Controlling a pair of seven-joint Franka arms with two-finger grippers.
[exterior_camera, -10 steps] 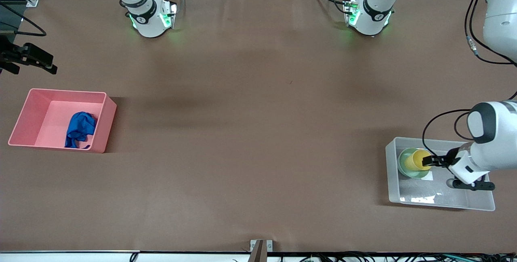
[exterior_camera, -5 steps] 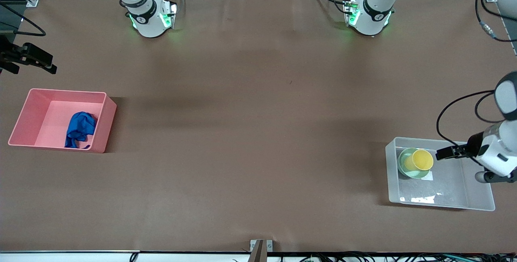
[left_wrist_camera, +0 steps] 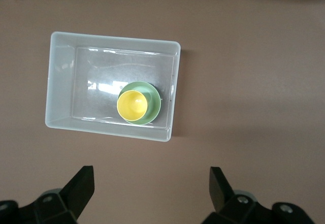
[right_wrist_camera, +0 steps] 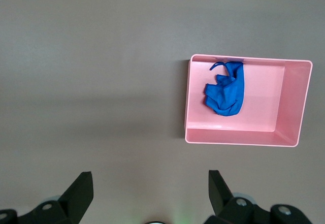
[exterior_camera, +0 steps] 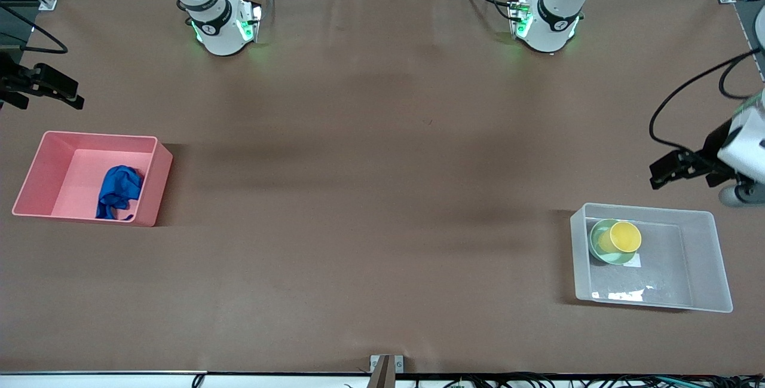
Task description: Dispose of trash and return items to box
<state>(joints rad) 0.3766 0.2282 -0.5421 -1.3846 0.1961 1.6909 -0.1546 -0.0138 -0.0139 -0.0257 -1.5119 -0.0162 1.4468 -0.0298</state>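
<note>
Brown surface [exterior_camera: 382, 196] carries the clear box [exterior_camera: 714, 256] near the front at the left arm's end, long axis along the surface's length, yellow cup [exterior_camera: 625, 237] standing mouth-up in the green bowl [exterior_camera: 596, 244] inside. Crumpled blue trash [exterior_camera: 118, 189] lies in the pink bin [exterior_camera: 156, 185] at the right arm's end. Left tool [exterior_camera: 663, 171] hangs empty, spread wide, over bare surface just beside the box; right tool [right_wrist_camera: 150, 196], also wide and empty, is up over bare surface near the bin.

We see the trash [exterior_camera: 119, 190], a crumpled royal-blue wad with a thin strand trailing from it, lying on the floor of the pink bin [exterior_camera: 42, 161] at the right arm's end of the worktop. The yellow cup [exterior_camera: 623, 237] sits upright in the shallow mint-green bowl [exterior_camera: 597, 242]. Both rest inside the translucent box [exterior_camera: 705, 292] at the left arm's end, by its small white label [exterior_camera: 633, 262].
</note>
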